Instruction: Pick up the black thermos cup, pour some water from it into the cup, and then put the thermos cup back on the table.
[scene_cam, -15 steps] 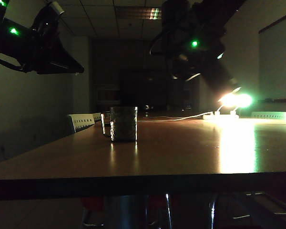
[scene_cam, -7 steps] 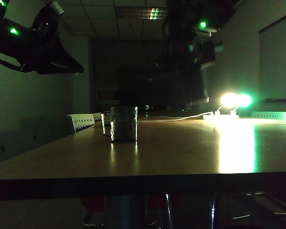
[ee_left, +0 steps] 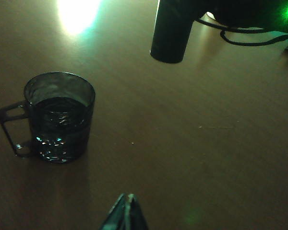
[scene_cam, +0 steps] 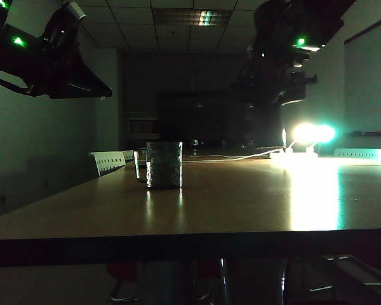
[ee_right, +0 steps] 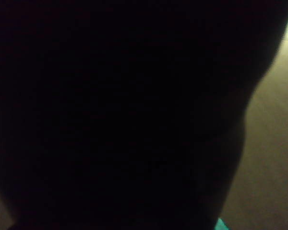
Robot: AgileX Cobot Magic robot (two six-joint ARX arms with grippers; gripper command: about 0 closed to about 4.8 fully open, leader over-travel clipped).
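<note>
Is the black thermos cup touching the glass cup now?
Apart. The left wrist view shows it: the black thermos cup hangs in the right gripper, and bare table lies between it and the cup.

Black arms, green indicator lights, looping black cables

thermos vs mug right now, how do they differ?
The thermos is tall, slim and opaque black; the mug is short, clear textured glass with a side handle. The thermos hangs off the table, carried by the right gripper; the mug stands upright on it, apart from both grippers. The mug shows liquid inside; the thermos's contents are hidden. Both are cylinders. The left gripper hovers near the mug, shut.
</note>
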